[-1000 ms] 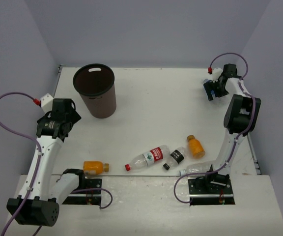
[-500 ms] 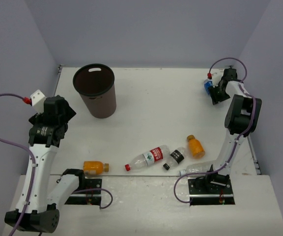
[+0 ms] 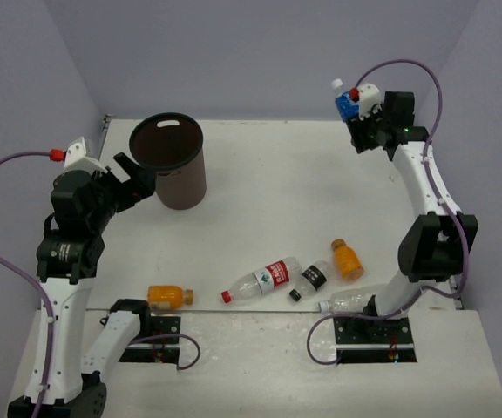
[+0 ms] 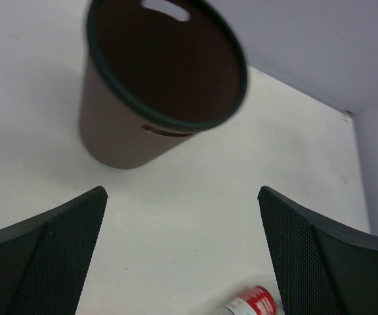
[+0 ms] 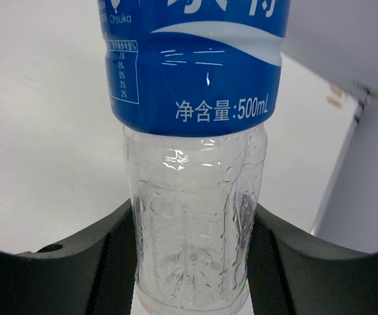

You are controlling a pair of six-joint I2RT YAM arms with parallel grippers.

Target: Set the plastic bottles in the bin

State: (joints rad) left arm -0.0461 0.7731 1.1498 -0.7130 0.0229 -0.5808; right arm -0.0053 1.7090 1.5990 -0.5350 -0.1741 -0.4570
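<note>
bottle [image 5: 192, 151] newly aloft in end effector [image 5: 192, 262]

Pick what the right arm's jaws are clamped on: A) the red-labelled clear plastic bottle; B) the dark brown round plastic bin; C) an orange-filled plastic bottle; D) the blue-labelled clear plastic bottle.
D: in the right wrist view the jaws press against both sides of the blue-labelled clear plastic bottle.

One bin [image 3: 168, 161]. Six bottles in all: two orange bottles [image 3: 169, 296] [image 3: 347, 259], one nearer than the bin, one well to its right. Also right of the bin: one red-labelled bottle [image 3: 262, 279], one black-labelled bottle [image 3: 310, 280], one plain clear bottle [image 3: 351, 300], and farthest right one blue-labelled bottle [image 3: 347, 103].
</note>
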